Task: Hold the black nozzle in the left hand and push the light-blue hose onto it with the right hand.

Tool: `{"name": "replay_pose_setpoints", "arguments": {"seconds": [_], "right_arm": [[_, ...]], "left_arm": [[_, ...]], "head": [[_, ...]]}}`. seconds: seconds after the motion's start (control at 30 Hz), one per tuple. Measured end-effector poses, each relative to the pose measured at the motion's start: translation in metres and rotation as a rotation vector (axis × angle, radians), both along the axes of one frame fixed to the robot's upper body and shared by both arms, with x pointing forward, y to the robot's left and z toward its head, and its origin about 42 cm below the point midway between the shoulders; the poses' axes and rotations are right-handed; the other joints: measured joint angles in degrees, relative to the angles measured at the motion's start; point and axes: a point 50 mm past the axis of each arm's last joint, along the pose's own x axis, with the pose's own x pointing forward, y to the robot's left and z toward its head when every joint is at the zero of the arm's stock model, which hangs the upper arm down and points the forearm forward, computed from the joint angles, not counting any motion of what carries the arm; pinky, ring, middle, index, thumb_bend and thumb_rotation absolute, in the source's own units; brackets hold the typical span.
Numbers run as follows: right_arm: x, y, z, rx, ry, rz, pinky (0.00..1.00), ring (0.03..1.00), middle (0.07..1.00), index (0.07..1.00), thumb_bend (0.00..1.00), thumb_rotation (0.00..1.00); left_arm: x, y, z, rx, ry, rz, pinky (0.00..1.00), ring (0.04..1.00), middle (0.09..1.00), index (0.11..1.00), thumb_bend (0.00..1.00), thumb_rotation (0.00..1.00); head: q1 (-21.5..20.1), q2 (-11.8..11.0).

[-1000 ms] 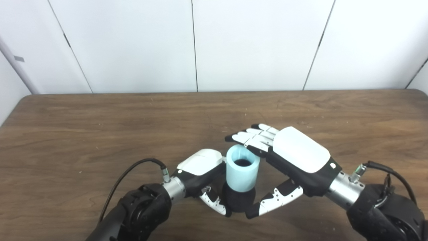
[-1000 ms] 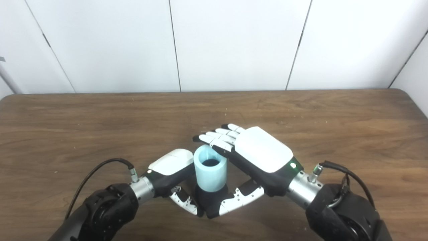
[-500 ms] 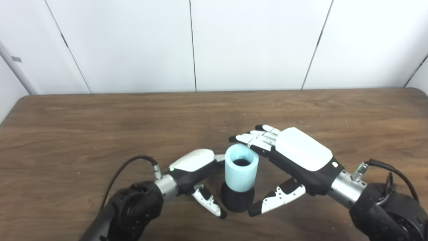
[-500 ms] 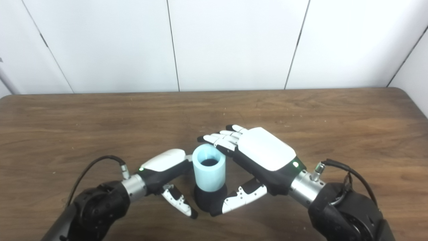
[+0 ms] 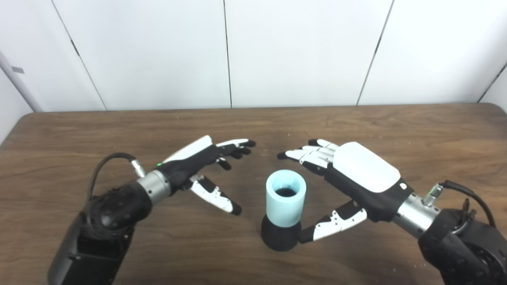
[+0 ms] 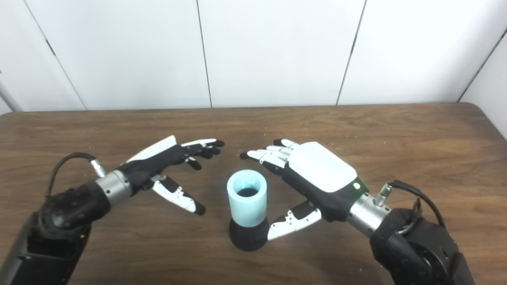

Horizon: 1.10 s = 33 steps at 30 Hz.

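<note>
I am pulling both of my hands off the assembly. The hose is standing upright on the nozzle, seated over its top, and the pair is resting on the table near its front edge, between my hands.

My left hand is the big change: 1 second ago it was wrapped around the nozzle's base, and now it is lifted up and out to the left, fingers spread and holding nothing, well apart from the hose. My right hand is also backing away; its fingers, which were lying over the hose's rim, are now spread beyond it with a gap showing. My right thumb is just beside the nozzle's base; I cannot tell whether it is touching.

Since the stack is staying upright with neither hand gripping it, I am judging the push finished and the hose seated. How deep it sits I cannot see, so I am treating this as the release.
</note>
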Motion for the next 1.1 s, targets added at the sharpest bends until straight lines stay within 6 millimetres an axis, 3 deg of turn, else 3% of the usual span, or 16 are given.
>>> {"name": "replay_pose_setpoints", "arguments": {"seconds": [0.13,0.27,0.5,0.67,0.87,1.0,1.1], "right_arm": [[0.008,-0.004,-0.002,0.036,0.029,-0.025,0.88,0.916,0.929,0.913,0.56,0.74],[0.018,-0.01,-0.005,0.158,0.086,-0.074,0.88,0.929,0.949,0.928,0.52,0.79],[0.028,-0.018,-0.02,0.35,0.189,-0.145,0.76,0.869,0.937,0.936,0.53,0.88],[0.034,-0.026,-0.041,0.43,0.248,-0.23,0.78,0.862,0.922,0.935,0.53,0.96],[0.04,-0.011,-0.062,0.59,0.277,-0.304,0.81,0.888,0.941,0.918,0.5,0.99],[0.041,0.003,-0.071,0.728,0.295,-0.365,0.81,0.899,0.945,0.919,0.49,0.98],[0.044,0.01,-0.08,0.812,0.314,-0.404,0.82,0.9,0.931,0.92,0.46,0.97]], "left_arm": [[-0.002,0.008,0.006,-0.058,-0.002,0.013,0.88,0.881,0.877,0.861,0.87,0.06],[-0.006,0.026,0.005,-0.248,-0.002,0.091,0.89,0.877,0.875,0.859,0.82,0.12],[-0.019,0.032,-0.018,-0.423,-0.032,0.238,0.8,0.845,0.848,0.849,0.67,0.18],[-0.026,0.043,-0.029,-0.483,-0.049,0.37,0.76,0.846,0.855,0.85,0.61,0.23],[-0.034,0.026,-0.043,-0.606,-0.046,0.488,0.78,0.858,0.861,0.862,0.57,0.28],[-0.041,0.02,-0.055,-0.659,-0.025,0.561,0.82,0.872,0.87,0.884,0.55,0.41],[-0.04,0.019,-0.061,-0.691,-0.018,0.607,0.89,0.907,0.909,0.908,0.47,0.62]], "head": [[0.26,-0.09],[0.35,-0.26],[0.26,-0.35],[0.53,-0.35],[0.44,-0.18],[0.35,-0.18],[-0.18,-0.26]]}}
